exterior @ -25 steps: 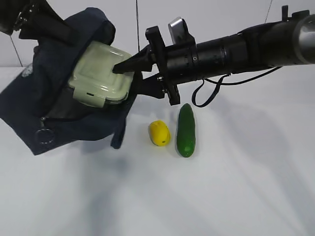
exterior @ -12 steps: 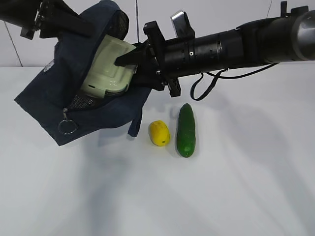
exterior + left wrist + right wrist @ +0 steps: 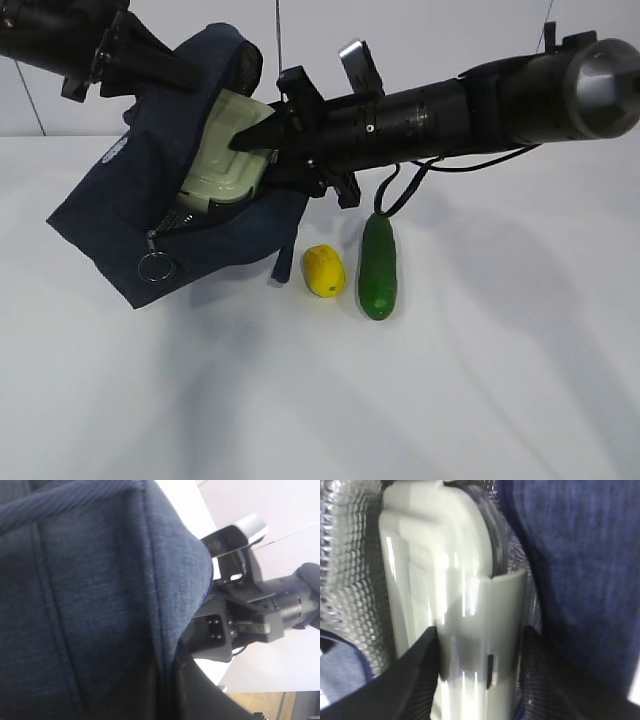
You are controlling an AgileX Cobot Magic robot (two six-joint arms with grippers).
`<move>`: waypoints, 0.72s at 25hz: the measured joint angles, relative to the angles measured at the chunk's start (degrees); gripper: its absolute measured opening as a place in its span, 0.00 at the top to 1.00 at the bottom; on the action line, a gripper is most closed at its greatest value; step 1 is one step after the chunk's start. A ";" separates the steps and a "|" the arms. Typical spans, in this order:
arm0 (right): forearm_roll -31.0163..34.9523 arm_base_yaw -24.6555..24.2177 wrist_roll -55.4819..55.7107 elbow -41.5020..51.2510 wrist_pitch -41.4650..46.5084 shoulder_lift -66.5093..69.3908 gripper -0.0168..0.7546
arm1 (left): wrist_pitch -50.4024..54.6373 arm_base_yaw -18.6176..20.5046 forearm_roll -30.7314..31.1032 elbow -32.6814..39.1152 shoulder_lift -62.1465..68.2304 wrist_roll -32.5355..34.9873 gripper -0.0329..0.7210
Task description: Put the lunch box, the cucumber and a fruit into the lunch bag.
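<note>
Inside lunch bag (image 3: pixel 130 215): lunch box (image 3: pixel 225 160) (gripped)

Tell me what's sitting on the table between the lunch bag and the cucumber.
The yellow fruit lies between the lunch bag and the cucumber, close beside the cucumber without touching it, as the exterior view shows.

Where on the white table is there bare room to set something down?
Free: the white table in front of and right of the dark green cucumber, plus the near left. Crowded: the navy fabric lunch bag, yellow lemon-shaped fruit and cucumber.
</note>
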 joint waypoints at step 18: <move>6.03 1.65 -3.66 -0.61 -1.09 7.62 0.52 | -1.20 0.00 3.65 -0.13 5.27 0.27 0.96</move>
